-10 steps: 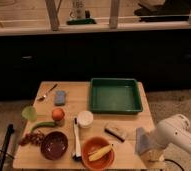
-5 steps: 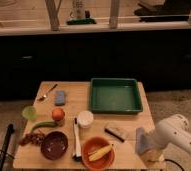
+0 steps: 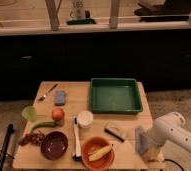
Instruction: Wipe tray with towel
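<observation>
Tray (image 3: 115,95) is green, square and flat on the back right of the wooden table (image 3: 71,86). Far left of the tray: green cup (image 3: 29,113), fork (image 3: 47,92), dark reddish fruit cluster (image 3: 31,138). Nearer the tray: blue sponge (image 3: 60,96), orange fruit (image 3: 58,114), dark bowl (image 3: 54,145). Just front-left of the tray: white cup (image 3: 84,119). Further front: orange bowl (image 3: 87,148) holding a banana (image 3: 101,152). In front of the tray: small brush (image 3: 115,131). Front-right of the tray, at the table edge: gripper (image 3: 144,145) on a white arm (image 3: 174,132), low, well apart from the tray, against a pale bluish cloth (image 3: 140,136) — possibly the towel. Gripper open or closed — cannot tell.
</observation>
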You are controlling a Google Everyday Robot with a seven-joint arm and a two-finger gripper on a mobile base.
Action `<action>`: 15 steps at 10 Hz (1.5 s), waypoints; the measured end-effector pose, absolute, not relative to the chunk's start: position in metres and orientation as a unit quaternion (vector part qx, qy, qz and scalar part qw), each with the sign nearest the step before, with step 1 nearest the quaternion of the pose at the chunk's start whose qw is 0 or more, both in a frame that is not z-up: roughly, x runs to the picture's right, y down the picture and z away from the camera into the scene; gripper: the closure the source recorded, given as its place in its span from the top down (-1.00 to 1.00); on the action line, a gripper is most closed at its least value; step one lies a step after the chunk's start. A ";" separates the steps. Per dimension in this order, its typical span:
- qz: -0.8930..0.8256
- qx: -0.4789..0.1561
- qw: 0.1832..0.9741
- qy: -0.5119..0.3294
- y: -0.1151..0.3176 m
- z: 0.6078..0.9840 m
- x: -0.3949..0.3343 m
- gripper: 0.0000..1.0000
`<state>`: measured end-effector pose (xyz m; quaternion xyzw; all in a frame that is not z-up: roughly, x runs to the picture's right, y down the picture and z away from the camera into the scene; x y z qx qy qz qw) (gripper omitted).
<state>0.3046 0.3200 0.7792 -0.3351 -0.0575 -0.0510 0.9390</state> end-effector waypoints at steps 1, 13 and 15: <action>-0.051 -0.334 0.939 -0.058 0.319 0.780 0.306 0.09; -0.041 -0.337 0.940 -0.041 0.292 0.741 0.321 -1.00; -0.042 -0.332 0.941 -0.042 0.288 0.730 0.323 -1.00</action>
